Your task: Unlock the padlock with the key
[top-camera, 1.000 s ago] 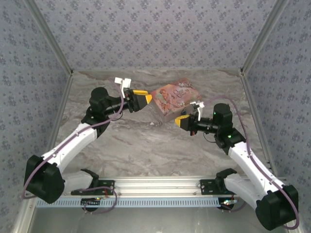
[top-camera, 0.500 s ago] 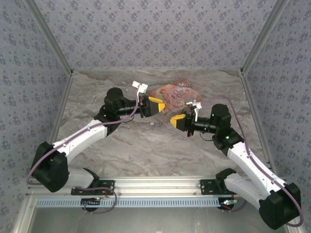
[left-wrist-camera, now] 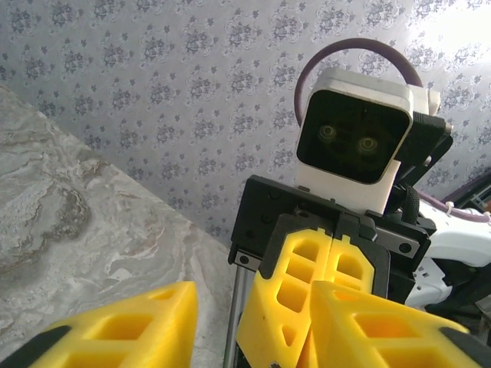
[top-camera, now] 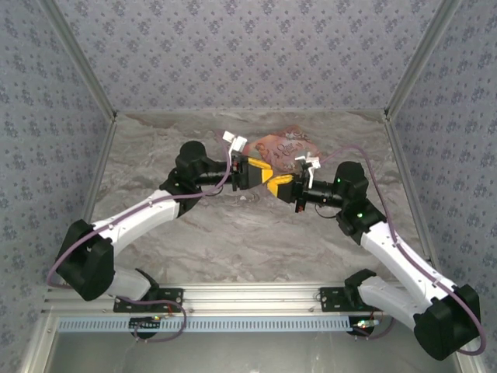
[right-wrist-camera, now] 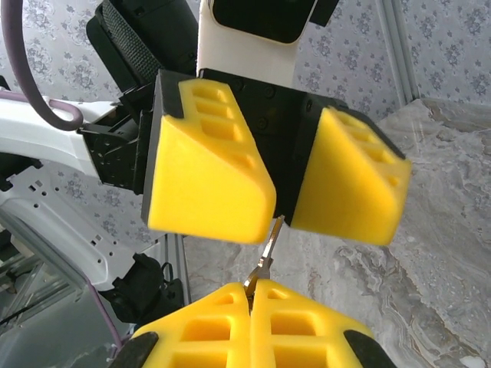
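The right gripper has its yellow fingers pressed flat together on the key, a thin dark metal sliver that stands out of their seam, tilted a little. Its tip reaches the mouth of the slot between the fingers of the left gripper. Those two blocky yellow wedges, moulded with hollow cells, stand apart with a narrow gap, and whether either touches the metal cannot be told. From above, the two heads meet nose to nose over the middle of the table, just in front of the pink box, which lies flat near the back wall. The tabletop is smooth with a grey-veined marble pattern, and there is open room on the near side and toward both side walls, papered in a small floral print; a ribbed aluminium rail bounds the near edge
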Robot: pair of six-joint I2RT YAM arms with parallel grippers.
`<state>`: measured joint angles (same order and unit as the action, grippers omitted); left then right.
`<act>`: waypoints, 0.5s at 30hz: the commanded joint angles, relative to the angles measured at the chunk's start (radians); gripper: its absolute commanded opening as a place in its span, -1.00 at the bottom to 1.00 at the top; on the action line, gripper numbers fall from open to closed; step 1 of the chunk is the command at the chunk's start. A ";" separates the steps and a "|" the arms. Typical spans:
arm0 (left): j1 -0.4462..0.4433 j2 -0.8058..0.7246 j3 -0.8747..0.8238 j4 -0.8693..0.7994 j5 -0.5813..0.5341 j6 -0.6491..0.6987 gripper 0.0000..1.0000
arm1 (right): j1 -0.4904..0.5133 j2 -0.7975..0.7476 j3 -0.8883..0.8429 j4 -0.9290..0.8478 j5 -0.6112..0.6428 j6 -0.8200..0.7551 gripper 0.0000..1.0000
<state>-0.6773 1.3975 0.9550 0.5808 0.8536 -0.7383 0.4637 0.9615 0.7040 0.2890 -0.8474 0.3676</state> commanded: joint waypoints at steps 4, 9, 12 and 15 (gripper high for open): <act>-0.008 0.003 0.045 0.055 0.029 -0.004 -0.47 | 0.004 0.009 0.037 0.049 0.033 0.014 -1.00; -0.009 0.000 0.048 0.037 0.024 0.005 -0.92 | -0.001 0.017 0.032 0.040 0.047 0.021 -1.00; -0.008 -0.010 0.050 -0.003 0.009 0.028 -1.00 | -0.013 0.015 0.026 0.008 0.051 0.018 -1.00; -0.007 -0.020 0.056 -0.054 -0.006 0.063 -1.00 | -0.031 0.000 0.016 -0.016 0.050 0.021 -0.73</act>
<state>-0.6773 1.3975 0.9684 0.5606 0.8524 -0.7261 0.4500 0.9768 0.7063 0.2955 -0.8116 0.3759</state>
